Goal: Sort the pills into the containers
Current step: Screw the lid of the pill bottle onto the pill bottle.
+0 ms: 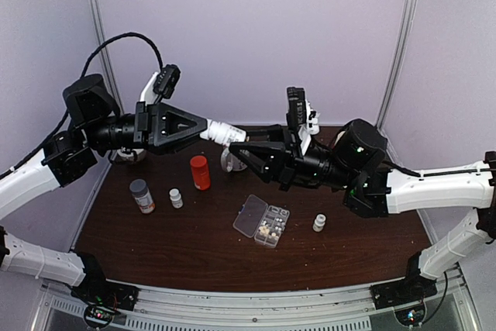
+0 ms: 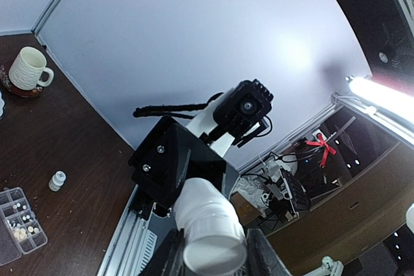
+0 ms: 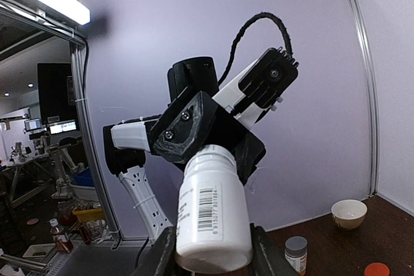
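Note:
Above the table, a white pill bottle [image 1: 227, 132] hangs level between both grippers. My left gripper [image 1: 213, 129] is shut on its ribbed cap end [image 2: 207, 214]. My right gripper [image 1: 237, 148] is shut on the base of its barcoded body [image 3: 213, 211]. The clear organizer box [image 1: 263, 221] lies open on the dark table below, with its lid folded to the left. A few whitish pills [image 1: 269, 231] rest in its containers, and the left wrist view shows them too [image 2: 21, 229].
A red bottle [image 1: 200, 172], a grey-capped bottle [image 1: 142, 195] and a small white bottle [image 1: 176, 198] stand left of the box. Another small white bottle [image 1: 318, 222] stands to its right. A mug [image 2: 29, 69] and a bowl [image 3: 349, 213] sit at the back.

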Tool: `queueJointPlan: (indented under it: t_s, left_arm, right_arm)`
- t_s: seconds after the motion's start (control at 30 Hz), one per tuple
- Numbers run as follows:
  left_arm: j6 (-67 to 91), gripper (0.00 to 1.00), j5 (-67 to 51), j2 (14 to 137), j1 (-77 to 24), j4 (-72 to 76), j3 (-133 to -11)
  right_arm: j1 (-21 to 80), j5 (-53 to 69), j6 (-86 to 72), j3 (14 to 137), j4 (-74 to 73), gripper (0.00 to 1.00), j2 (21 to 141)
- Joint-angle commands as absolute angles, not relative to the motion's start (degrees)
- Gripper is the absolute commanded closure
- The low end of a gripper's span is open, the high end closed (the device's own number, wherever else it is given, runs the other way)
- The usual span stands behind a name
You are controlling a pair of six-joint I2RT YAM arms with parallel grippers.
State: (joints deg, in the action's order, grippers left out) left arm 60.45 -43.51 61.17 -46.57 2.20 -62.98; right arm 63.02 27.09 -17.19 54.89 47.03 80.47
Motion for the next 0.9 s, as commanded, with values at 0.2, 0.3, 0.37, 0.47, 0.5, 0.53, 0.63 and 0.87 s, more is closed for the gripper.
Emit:
queueJointPlan:
  t_s: [0.2,0.3,0.37,0.47,0.5,0.53,0.63,0.87]
  left_arm:
    - [60.7,0.68,-44.1,60.1,-47.1,4.8,-61.2]
    - [60.9,0.68,-44.1,60.2,-47.1,4.5,-61.0]
    - [61.4,0.68,-44.0,60.3,-47.1,4.8,-60.8]
    - [61.8,0.67,-43.9,60.2,-47.1,4.6,-60.8]
    - [62.0,0.67,-43.8,60.2,-47.1,4.3,-60.9]
    - [62.2,0.67,-43.7,60.1,-47.1,4.1,-60.9]
    - [62.2,0.67,-43.6,60.0,-47.1,2.8,-61.2]
    - [62.2,0.67,-42.5,59.9,-47.1,-0.8,-61.1]
  right_arm:
    - [64.4,27.5,-12.9,58.9,40.2,1.0,81.0]
    - [65.2,27.0,-9.1,60.4,33.7,1.0,80.7]
    - [65.6,25.8,-6.5,61.1,30.6,1.0,80.4]
    - [66.1,24.4,-3.3,61.3,27.5,1.0,79.6]
    - [66.1,24.2,-2.5,61.2,26.9,1.0,79.2]
    - [66.2,23.9,-1.8,61.2,26.2,1.0,79.0]
    - [66.2,23.4,0.6,61.3,24.2,1.0,78.3]
    - [66.2,20.2,3.1,60.3,23.0,1.0,76.7]
